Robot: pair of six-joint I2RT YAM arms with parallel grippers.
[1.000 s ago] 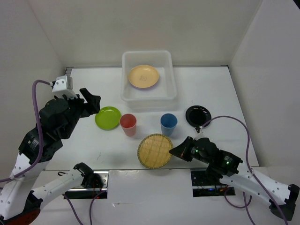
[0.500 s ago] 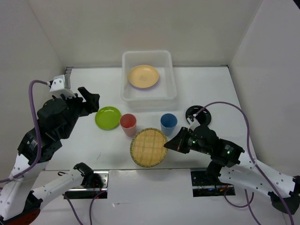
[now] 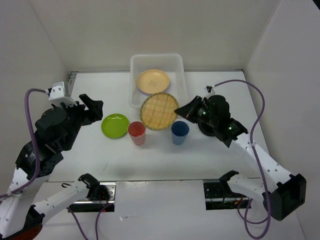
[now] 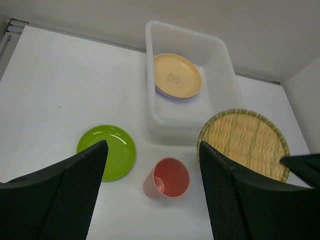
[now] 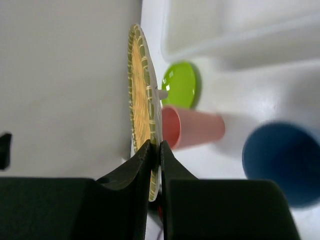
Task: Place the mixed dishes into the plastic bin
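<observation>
I'm pinching the wicker plate by its edge with the right gripper, jaws clamped on the rim. The plate is hanging tilted in the air at the plastic bin's near wall. Inside the bin, the orange plate is lying on the lilac plate. In front of the bin, the green plate, coral cup and blue cup are sitting apart. My left gripper is hovering left of the bin, spread wide, gripping nothing.

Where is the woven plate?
Top view: the right gripper holds the woven plate at the near rim of the bin, just beyond the red cup and blue cup.
</observation>
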